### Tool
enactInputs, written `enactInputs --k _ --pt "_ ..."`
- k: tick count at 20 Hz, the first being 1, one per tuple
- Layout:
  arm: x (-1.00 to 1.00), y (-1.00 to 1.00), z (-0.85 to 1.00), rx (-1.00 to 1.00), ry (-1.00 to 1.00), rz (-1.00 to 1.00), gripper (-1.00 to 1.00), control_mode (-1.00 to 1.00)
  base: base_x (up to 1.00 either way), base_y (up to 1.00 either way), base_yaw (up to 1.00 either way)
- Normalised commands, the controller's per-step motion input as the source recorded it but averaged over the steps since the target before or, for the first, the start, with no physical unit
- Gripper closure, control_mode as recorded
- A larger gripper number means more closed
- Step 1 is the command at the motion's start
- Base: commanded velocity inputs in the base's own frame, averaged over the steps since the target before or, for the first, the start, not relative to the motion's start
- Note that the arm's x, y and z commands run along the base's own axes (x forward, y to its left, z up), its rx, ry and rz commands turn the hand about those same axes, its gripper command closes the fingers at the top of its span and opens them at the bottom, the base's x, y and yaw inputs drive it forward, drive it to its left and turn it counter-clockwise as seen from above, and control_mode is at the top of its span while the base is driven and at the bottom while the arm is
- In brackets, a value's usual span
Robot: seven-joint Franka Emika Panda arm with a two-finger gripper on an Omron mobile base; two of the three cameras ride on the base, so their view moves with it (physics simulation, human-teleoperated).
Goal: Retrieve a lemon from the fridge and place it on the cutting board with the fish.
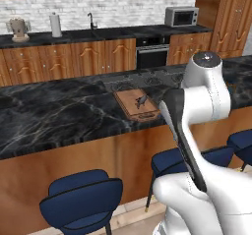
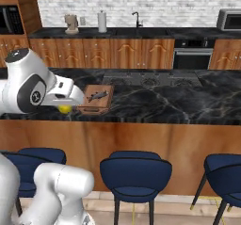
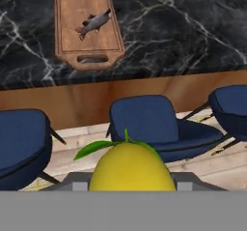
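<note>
Gripped in the pincer (image 3: 130,189) is the lemon (image 3: 131,169), stem and leaf end pointed toward the counter, where the fish (image 3: 94,23) lies diagonally across the cutting board (image 3: 67,44).

Soft, even light all over, with no dark shadows; pale shine on the black worktop (image 1: 59,111); pictures look a bit blurry and blocky
</note>
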Motion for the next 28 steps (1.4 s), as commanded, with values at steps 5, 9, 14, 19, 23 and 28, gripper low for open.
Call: enactInputs --k 5,9,14,19,23,28 --pt "1.00 0.00 0.26 0.08 0.26 0.06 1.00 -1.00 0.00 0.00 0.00" --pt "1.00 0.00 -0.07 0.06 0.17 0.05 1.00 -1.00 0.00 0.00 0.00" --pt "1.00 0.03 -0.27 0.00 0.00 0.14 1.00 -1.00 0.00 0.00 0.00" --pt "1.00 0.01 -0.50 -0.01 0.01 0.06 1.00 -1.00 0.00 0.00 0.00" --pt "0.88 0.00 -0.51 -0.01 0.00 0.01 1.00 -1.00 0.00 0.00 0.00" --pt "0.69 0.00 -0.43 0.00 -0.01 0.00 1.00 -1.00 0.00 0.00 0.00"
